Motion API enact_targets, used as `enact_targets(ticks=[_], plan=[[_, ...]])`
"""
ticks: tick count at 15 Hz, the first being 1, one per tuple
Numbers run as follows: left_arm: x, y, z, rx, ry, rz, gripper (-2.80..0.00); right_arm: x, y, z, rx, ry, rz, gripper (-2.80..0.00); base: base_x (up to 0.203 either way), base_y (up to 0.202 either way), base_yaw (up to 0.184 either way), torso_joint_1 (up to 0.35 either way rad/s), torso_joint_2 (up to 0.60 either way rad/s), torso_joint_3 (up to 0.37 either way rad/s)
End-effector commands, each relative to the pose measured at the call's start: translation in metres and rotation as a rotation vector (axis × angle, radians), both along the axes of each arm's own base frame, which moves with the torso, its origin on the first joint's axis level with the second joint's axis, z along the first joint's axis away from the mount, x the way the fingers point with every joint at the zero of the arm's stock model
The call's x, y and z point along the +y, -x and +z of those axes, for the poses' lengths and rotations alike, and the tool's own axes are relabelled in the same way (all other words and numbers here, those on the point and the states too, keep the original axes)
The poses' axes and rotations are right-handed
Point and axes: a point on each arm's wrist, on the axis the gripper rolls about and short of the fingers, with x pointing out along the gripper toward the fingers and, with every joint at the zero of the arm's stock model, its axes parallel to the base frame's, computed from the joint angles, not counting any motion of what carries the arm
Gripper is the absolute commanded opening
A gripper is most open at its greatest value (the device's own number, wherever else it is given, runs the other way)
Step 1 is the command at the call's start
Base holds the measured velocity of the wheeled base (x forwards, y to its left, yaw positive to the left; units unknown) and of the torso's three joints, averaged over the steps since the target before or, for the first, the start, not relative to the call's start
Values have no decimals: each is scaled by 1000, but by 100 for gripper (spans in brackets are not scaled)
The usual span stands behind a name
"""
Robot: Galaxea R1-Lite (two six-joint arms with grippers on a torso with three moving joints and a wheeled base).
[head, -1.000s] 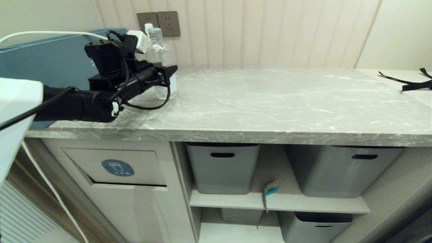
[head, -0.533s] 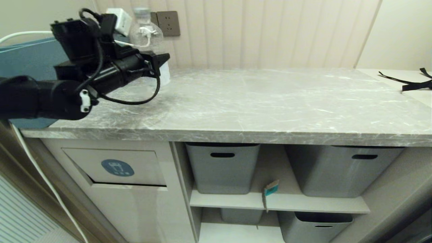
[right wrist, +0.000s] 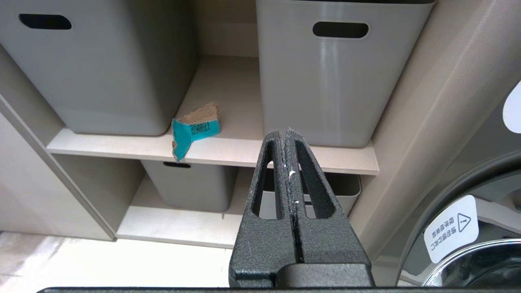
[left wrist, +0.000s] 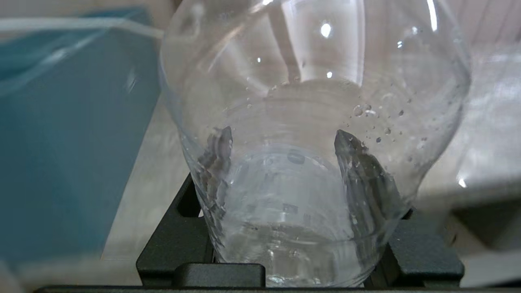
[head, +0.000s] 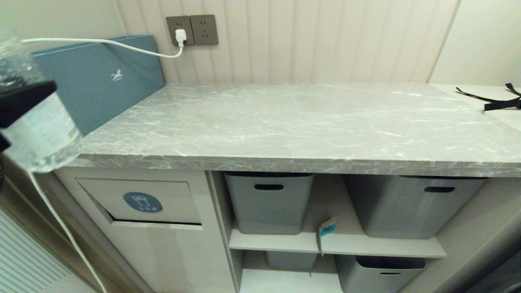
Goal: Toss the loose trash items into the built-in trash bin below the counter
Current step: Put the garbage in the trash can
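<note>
1. Your left pincer [left wrist: 281, 142] is clamped on the clear water bottle [left wrist: 313, 122]; through the plastic you see both dark fingers [left wrist: 368, 179] pressed against the bottle's sides.
2. In the head view, that bottle [head: 38, 122] sits at the far left edge of the picture, off the bench [head: 309, 122] and held in the air beside its left end, above the cabinet front.
3. The trash bin flap [head: 138, 201] with its round blue sticker [head: 143, 202] is below the bench on the left, lower than the bottle and a little to its right. A dark gap shows along the flap's lower edge.
4. Your right pincer [right wrist: 288, 134] is closed with its fingers pressed together and nothing between them. It points at the open shelving under the bench.
5. The teal paper scrap [right wrist: 194, 129] lies on the upper shelf [right wrist: 228, 150], between two grey tubs [right wrist: 325, 73], with one corner hanging over the shelf's front edge.
6. On the bench, the teal box [head: 101, 81] leans at the back left, and a white cable [head: 101, 41] runs over it to the wall socket [head: 191, 29].
7. A black strap [head: 498, 101] lies at the far right end.
</note>
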Motion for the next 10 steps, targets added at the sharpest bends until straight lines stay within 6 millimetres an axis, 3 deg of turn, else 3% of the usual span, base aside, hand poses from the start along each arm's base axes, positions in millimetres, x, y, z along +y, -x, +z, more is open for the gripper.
enact_targets(ticks=[1, 3, 5, 7, 8, 10], plan=[[7, 80, -42, -86, 2, 60, -280, 0, 0, 0, -2, 0, 2, -280, 0, 0, 0, 0, 0, 0], [8, 102, -89, -23, -4, 106, -280, 0, 0, 0, -2, 0, 1, -280, 0, 0, 0, 0, 0, 0], [9, 114, -143, 115, -9, 154, -280, 0, 0, 0, -2, 0, 1, -280, 0, 0, 0, 0, 0, 0], [9, 124, -185, 190, -13, 171, -280, 0, 0, 0, -2, 0, 1, -280, 0, 0, 0, 0, 0, 0], [9, 128, -202, 204, -13, 176, -280, 0, 0, 0, -2, 0, 1, -280, 0, 0, 0, 0, 0, 0], [9, 136, -214, 166, 2, 171, -280, 0, 0, 0, -1, 0, 1, -280, 0, 0, 0, 0, 0, 0]])
